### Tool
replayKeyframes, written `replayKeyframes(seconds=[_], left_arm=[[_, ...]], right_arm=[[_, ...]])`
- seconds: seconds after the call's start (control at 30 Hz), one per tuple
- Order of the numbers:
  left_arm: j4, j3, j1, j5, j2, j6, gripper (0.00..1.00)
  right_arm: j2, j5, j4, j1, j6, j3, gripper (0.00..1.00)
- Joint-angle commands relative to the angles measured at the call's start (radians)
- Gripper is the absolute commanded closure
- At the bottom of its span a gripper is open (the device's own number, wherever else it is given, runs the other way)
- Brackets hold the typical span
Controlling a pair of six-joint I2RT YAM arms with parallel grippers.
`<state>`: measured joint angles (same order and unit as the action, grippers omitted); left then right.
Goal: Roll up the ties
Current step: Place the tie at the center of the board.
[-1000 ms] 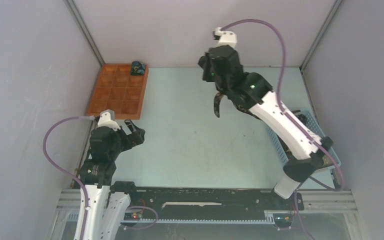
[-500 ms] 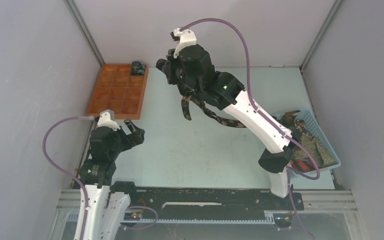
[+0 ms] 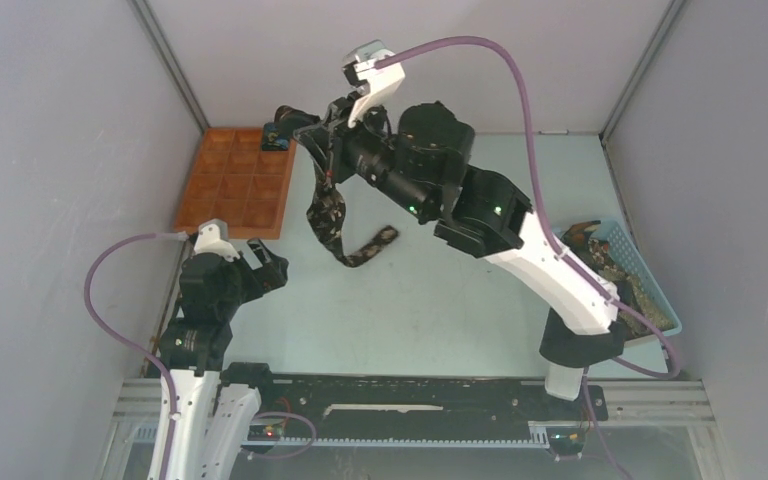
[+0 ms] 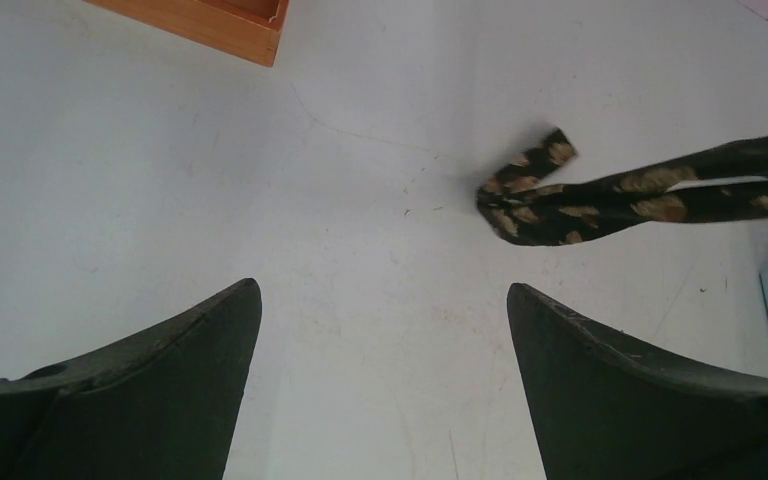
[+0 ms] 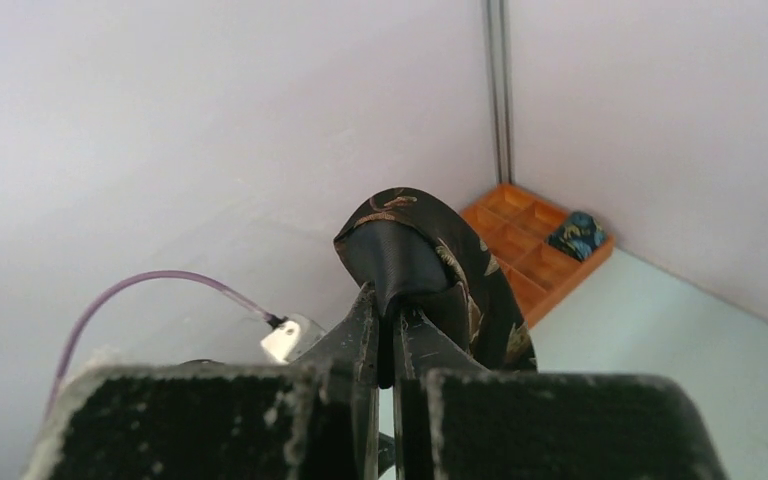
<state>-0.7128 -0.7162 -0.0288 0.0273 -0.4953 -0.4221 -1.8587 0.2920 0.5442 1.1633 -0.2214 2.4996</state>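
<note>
Swept leftward since the earlier frames, the right tool (image 3: pixel 310 148) now hangs at the upper middle of the top view, beside the far corner of the orange tray (image 3: pixel 235 190). It is clenched on the black tie (image 3: pixel 328 212) with tan leaves. The fabric loops over the fingertips, then drops down the frame, long axis nearly vertical, its lowest stretch hooking back up toward the right. At lower left, the left tool (image 3: pixel 268 262) stands released and empty above the worktop (image 3: pixel 410 300).

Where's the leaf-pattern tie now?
Top view, left of centre: the tie hangs from the right gripper, jaws shut on it, just right of the orange tray.
</note>
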Motion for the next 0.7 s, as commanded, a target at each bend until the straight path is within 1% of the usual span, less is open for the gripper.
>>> replayKeyframes(seconds=[0.0, 0.07, 0.13, 0.2, 0.33, 0.5, 0.57, 0.67], left_arm=[[0.026, 0.006, -0.003, -0.022, -0.002, -0.016, 0.00], [0.027, 0.006, -0.003, -0.023, -0.002, -0.016, 0.00], [0.026, 0.006, -0.003, -0.024, -0.003, -0.016, 0.00], [0.026, 0.006, -0.002, -0.024, -0.006, -0.015, 0.00], [0.025, 0.007, -0.002, -0.024, -0.010, -0.016, 0.00], [0.023, 0.006, -0.002, -0.024, -0.019, -0.018, 0.00], [0.023, 0.006, -0.003, -0.023, -0.024, -0.017, 0.00], [0.023, 0.005, -0.003, -0.024, -0.035, -0.018, 0.00]], right_arm=[[0.120, 0.054, -0.097, 0.054, 0.093, 0.055, 1.00], [0.149, 0.098, -0.119, 0.065, 0.130, 0.054, 1.00], [0.164, 0.146, -0.131, 0.044, 0.144, 0.053, 1.00], [0.167, 0.138, -0.111, -0.029, 0.094, 0.048, 1.00], [0.121, 0.023, -0.039, -0.249, -0.116, 0.006, 1.00], [-0.065, -0.074, 0.060, -0.473, -0.305, -0.010, 1.00], [-0.154, -0.098, 0.080, -0.517, -0.333, -0.009, 1.00], [-0.292, -0.101, 0.085, -0.549, -0.347, -0.009, 1.00]])
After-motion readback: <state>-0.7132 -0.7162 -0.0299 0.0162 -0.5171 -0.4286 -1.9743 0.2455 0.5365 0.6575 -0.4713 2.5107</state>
